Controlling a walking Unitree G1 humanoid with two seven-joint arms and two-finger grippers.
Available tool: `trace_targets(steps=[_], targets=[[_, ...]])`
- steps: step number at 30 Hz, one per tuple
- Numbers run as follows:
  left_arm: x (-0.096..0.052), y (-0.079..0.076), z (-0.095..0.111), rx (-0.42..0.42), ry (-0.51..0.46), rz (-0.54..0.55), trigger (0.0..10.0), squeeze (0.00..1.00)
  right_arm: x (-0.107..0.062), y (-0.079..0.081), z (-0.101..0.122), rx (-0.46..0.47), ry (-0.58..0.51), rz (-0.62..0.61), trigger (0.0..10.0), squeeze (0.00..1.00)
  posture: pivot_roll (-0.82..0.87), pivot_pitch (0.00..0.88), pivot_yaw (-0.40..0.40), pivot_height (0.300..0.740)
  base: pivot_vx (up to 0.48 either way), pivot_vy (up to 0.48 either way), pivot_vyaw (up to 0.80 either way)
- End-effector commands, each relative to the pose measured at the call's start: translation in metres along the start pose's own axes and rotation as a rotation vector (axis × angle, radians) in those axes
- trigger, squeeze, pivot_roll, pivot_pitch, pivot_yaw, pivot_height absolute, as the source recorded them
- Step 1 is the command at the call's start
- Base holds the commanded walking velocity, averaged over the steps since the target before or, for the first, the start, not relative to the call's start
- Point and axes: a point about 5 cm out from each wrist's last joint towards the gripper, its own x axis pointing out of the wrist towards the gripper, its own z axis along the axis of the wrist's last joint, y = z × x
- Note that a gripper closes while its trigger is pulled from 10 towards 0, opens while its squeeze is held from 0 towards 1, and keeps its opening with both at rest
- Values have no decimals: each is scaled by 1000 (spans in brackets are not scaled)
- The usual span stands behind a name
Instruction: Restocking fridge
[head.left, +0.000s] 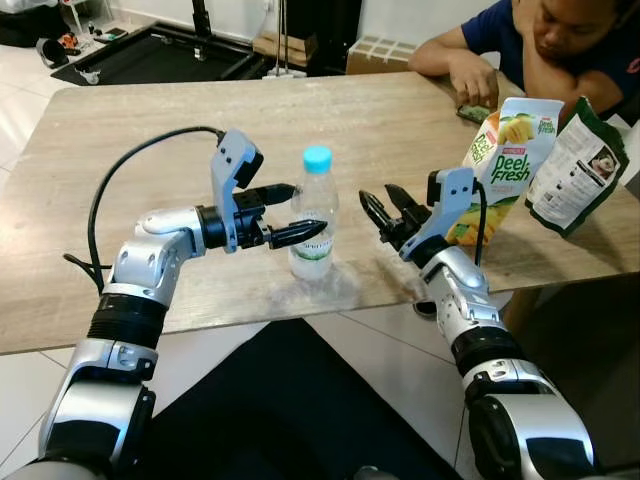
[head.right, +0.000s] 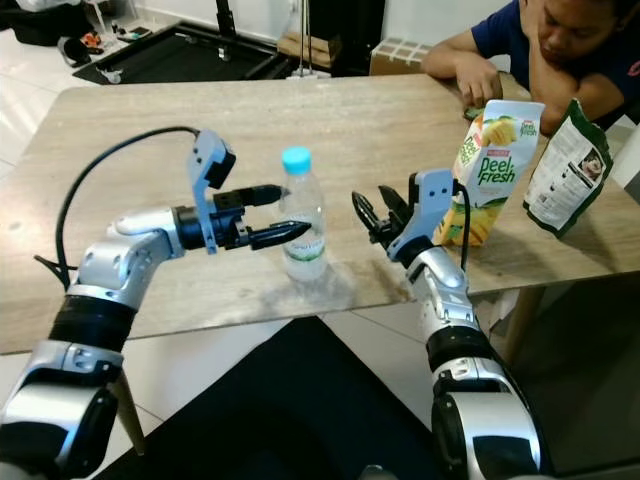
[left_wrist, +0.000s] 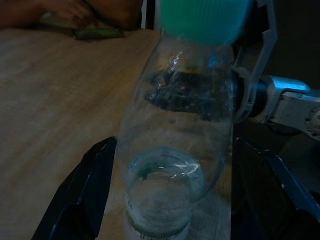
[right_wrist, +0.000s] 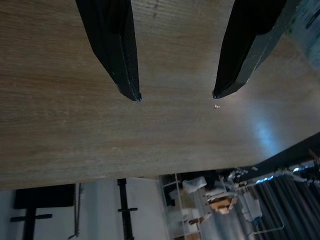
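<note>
1. A clear water bottle (head.left: 315, 215) with a light blue cap stands upright on the wooden worktop (head.left: 150, 140), near its front edge and about at the centre of the head view.
2. The left gripper (head.left: 300, 213) reaches in from nine o'clock of the bottle. Its fingers are spread, one on the far side and one on the near side of the bottle's body, at label height.
3. In the left wrist view the bottle (left_wrist: 182, 130) sits between the two black fingers (left_wrist: 85, 197), with a gap visible on each side; I cannot tell whether either one touches the plastic.
4. The right gripper (head.left: 388, 215) hangs just over the worktop at three o'clock of the bottle, near it but apart. Its fingers are spread and hold nothing; the right wrist view shows them (right_wrist: 117, 55) over bare wood.
5. A Peel Fresh juice carton (head.left: 505, 160) stands at two o'clock of the bottle, just behind the right wrist.
6. A green and white pouch (head.left: 580, 165) leans just beside the carton at its three o'clock side.
7. A person in a blue top (head.left: 540, 35) sits at the far right corner of the worktop, at one o'clock, with a hand (head.left: 470, 80) resting over a small object.
</note>
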Motion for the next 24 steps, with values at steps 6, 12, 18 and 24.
trace_targets(steps=[6, 12, 18, 24], targets=[[-26, 1, 16, 49, -29, 106, 10000, 0, 2, -14, 20, 2, -81, -65, 10000, 0, -95, 122, -19, 740, 0, 0, 0], [-51, -4, 10, 39, -16, 209, 10000, 0, 5, -26, 47, -20, -174, -117, 10000, 0, -95, 128, -17, 740, 0, 0, 0], [-68, -5, 7, 1, -40, 296, 10000, 0, 5, -33, 61, 0, -227, -131, 10000, 0, -92, 129, -16, 740, 0, 0, 0], [-83, -23, -18, -96, 2, 282, 10000, 0, 9, -23, 78, 52, -258, 69, 10000, 0, -84, 131, -18, 740, 0, 0, 0]])
